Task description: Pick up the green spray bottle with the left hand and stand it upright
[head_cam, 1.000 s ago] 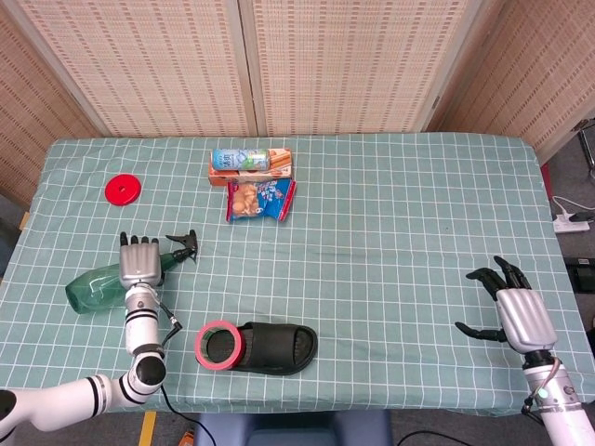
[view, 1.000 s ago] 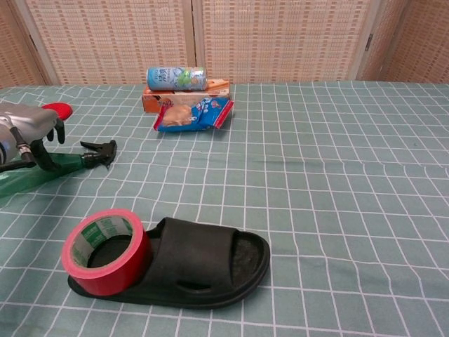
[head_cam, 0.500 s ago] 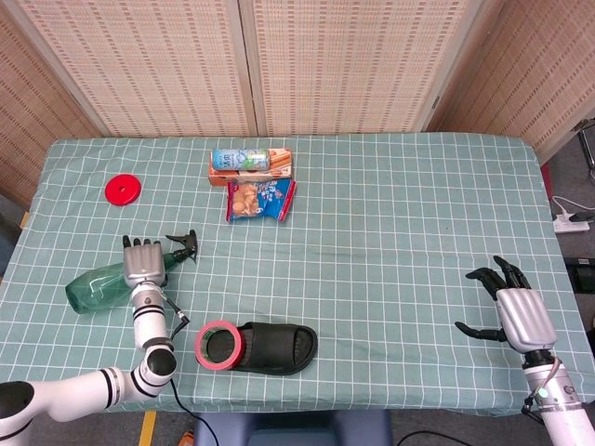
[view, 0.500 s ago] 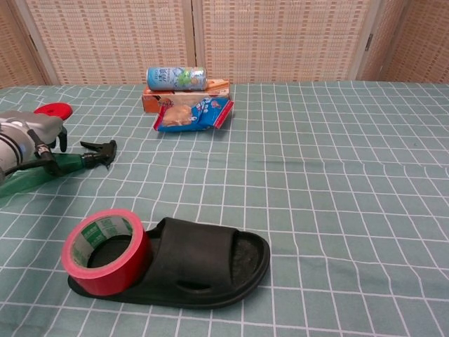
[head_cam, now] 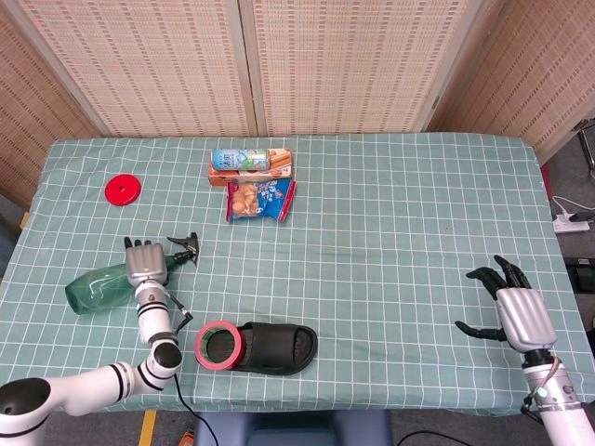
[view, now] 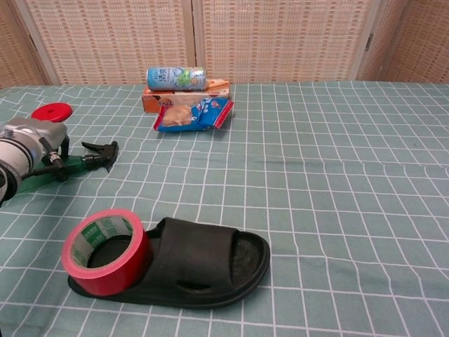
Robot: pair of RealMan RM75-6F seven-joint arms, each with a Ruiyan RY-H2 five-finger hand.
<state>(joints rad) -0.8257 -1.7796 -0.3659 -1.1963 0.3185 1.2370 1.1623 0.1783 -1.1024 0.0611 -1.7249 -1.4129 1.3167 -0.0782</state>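
Green spray bottle (head_cam: 104, 284) lies flat under left hand (head_cam: 144, 264), grip unclear; only head view shows right hand (head_cam: 514, 311), fingers spread, empty.

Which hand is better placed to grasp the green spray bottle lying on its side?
The left hand: it sits over the green spray bottle near its neck. The right hand is spread open at the table's far right edge.

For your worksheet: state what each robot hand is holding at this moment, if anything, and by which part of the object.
The left hand lies over the green spray bottle near its neck; whether it grips cannot be told. The right hand holds nothing.
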